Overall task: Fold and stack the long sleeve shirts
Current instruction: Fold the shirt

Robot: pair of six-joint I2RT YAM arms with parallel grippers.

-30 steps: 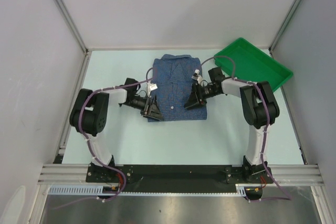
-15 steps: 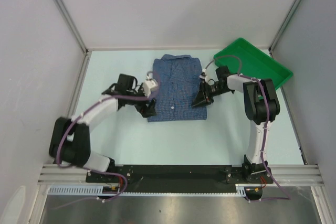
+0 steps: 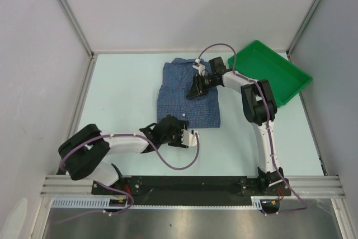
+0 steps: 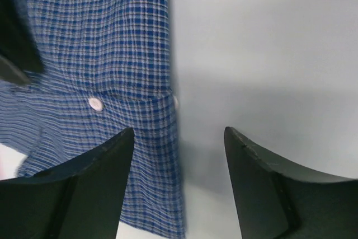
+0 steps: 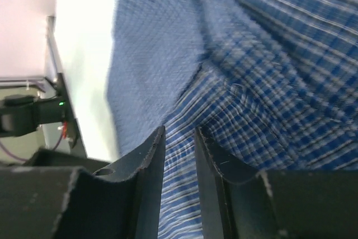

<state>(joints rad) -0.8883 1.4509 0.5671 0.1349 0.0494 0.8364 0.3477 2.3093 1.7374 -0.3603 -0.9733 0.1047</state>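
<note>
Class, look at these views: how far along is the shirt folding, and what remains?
So far: the shirt lies partly folded. In hand: the right hand seems to pinch its upper half; the left hand hangs open at the near edge. Left: finishing the fold; only one shirt shows, so no stack.

Table (image 3: pixel 128 99): pale mint top, matt. Green plastic tray (image 3: pixel 268 71): sits at 2 o'clock on table, rect., raised rim, set askew w/ long axis running 10-to-4. Its 3 o'clock corner appears to overhang the table edge, near R wall panel (image 3: pixel 335 82). Enclosure: white back wall (image 3: pixel 190 9) at 12, grey L wall panel (image 3: pixel 28 82) at 9. Alu. posts rise at 11 (image 3: pixel 67 12) and 1 (image 3: pixel 313 9). Alu. rail (image 3: pixel 67 186) runs along 6 o'clock edge. White slotted cable duct (image 3: pixel 78 201) just below it at 7. Brushed steel sheet (image 3: pixel 190 222) lies nearest camera.
</note>
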